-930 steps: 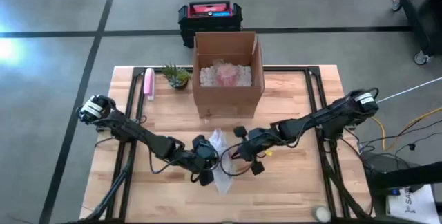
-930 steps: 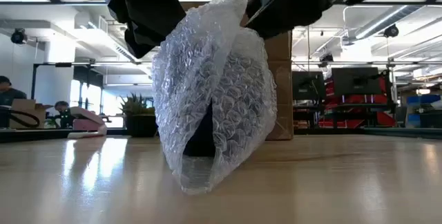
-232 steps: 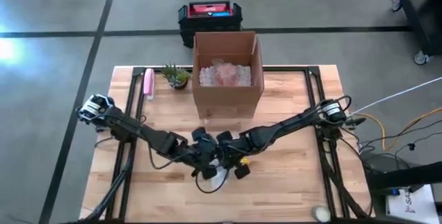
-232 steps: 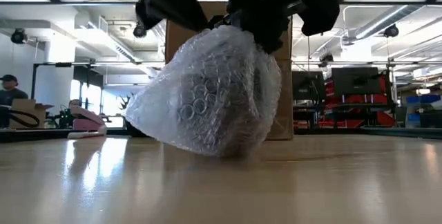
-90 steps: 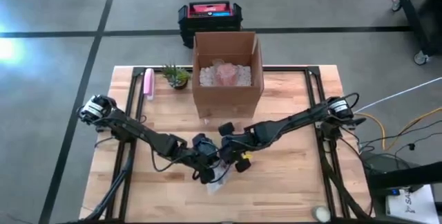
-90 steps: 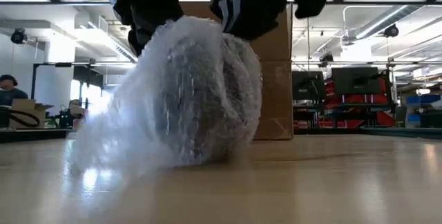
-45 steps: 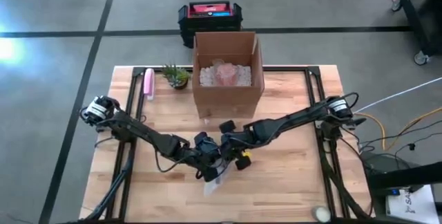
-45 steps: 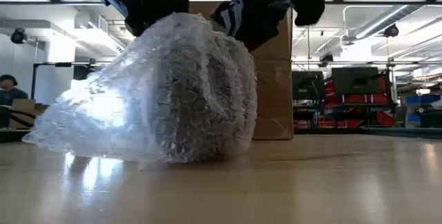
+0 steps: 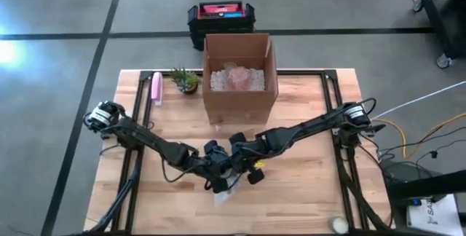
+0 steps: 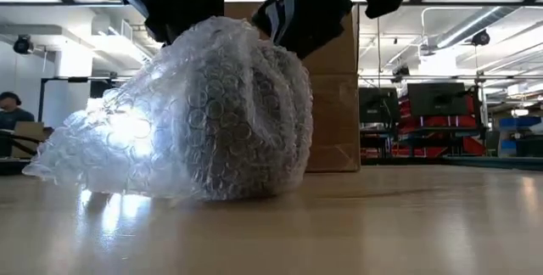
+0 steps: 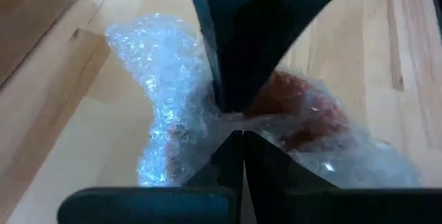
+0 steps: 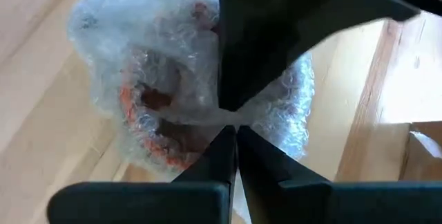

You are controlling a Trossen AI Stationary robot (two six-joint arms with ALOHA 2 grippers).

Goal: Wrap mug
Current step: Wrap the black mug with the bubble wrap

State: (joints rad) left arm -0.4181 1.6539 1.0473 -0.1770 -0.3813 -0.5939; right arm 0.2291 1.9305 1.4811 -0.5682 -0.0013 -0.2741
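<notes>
Mug sits on the table, near the middle, in front of the box. It shows only as an orange-red shape through the wrap, which covers it fully. Loose tail of wrap trails flat on the table to one side in the low view.

Left gripper: jaws clenched on a thin fold of wrap, mug just past the tips. Right gripper: jaws also pinched tight on a gathered fold, mug body directly beyond and below the tips. Both sit on top of the bundle, close together, in the high view.

Handling, as a judgement:
- Mug is rigid and likely breakable, with most of the weight. Wrap is light, soft, slick and springy.
- Grip is on film only, not the mug. Lifting by the folds risks the mug sliding out or the film tearing.
- Folds will probably spring open once let go, so one jaw should hold while the other regrips.
- Best hold: bunched wrap close against the mug, or across the mug body through the padding.
- The tail needs tucking under.
</notes>
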